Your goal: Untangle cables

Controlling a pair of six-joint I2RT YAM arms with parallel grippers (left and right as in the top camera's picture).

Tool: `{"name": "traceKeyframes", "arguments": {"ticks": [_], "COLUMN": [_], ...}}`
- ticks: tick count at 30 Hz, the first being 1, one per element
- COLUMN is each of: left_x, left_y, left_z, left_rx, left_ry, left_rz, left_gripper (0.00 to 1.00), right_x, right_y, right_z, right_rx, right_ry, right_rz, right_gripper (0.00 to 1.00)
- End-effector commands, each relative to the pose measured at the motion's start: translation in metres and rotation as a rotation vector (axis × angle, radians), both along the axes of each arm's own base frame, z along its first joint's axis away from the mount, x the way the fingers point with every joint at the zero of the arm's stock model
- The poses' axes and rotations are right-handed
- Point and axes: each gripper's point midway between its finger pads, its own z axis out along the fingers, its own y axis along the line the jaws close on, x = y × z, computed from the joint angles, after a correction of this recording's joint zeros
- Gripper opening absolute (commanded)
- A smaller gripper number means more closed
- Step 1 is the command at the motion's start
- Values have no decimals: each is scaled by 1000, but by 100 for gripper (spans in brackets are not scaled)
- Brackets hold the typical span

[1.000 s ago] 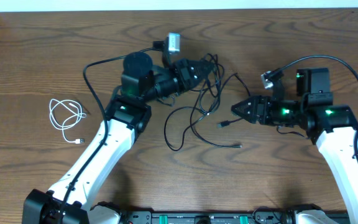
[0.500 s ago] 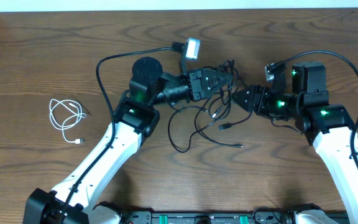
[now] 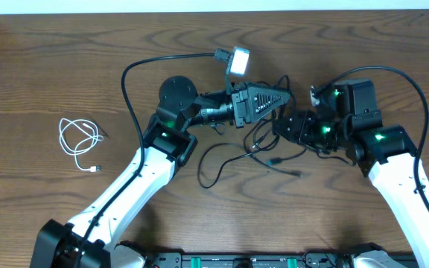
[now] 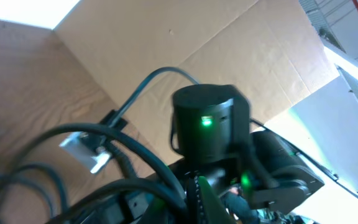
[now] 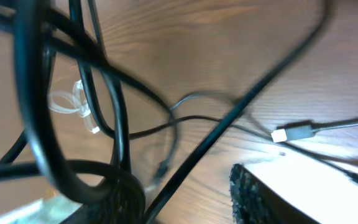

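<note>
Overhead: black cables [image 3: 253, 143] lie tangled on the table [image 3: 51, 59] between the clenched left gripper [image 3: 287, 94], its hold unclear, and the right gripper [image 3: 275, 128], which is part open, with the white cable [image 3: 77, 140] coiled well apart; left wrist: the right arm [image 4: 207, 121] fills the view; right wrist: blurred black cables cross the lens, a plug [image 5: 294, 132] beyond.

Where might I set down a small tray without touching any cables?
Free: the table left of the white cable, and the near strip between both arms. Crowded: the centre, where black cables bunch between left gripper and right gripper.
</note>
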Motion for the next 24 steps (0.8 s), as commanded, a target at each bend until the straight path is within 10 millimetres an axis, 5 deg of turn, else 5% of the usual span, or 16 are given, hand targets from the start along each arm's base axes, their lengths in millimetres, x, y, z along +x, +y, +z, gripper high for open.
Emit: {"name": "traceKeyframes", "arguments": {"ticks": [1, 5, 12, 19, 24], "left_x": [10, 22, 42, 46, 48], "left_y": [22, 45, 81, 84, 83], "left_z": [30, 28, 25, 13, 0], "left_rx": [-51, -37, -19, 2, 33], "left_ry": [-81, -67, -59, 11, 55], "left_rz": [48, 62, 111, 121, 123], "left_gripper": [8, 8, 8, 8, 8], "right_x": [-4, -13, -14, -14, -7], "right_y": [-69, -113, -145, -136, -111], "right_z": [-46, -55, -56, -56, -50], "right_rx": [-359, -510, -522, -467, -377], "right_ry": [99, 154, 197, 198, 140], "right_rz": [-233, -344, -448, -403, -260], "right_gripper": [44, 44, 41, 36, 30]}}
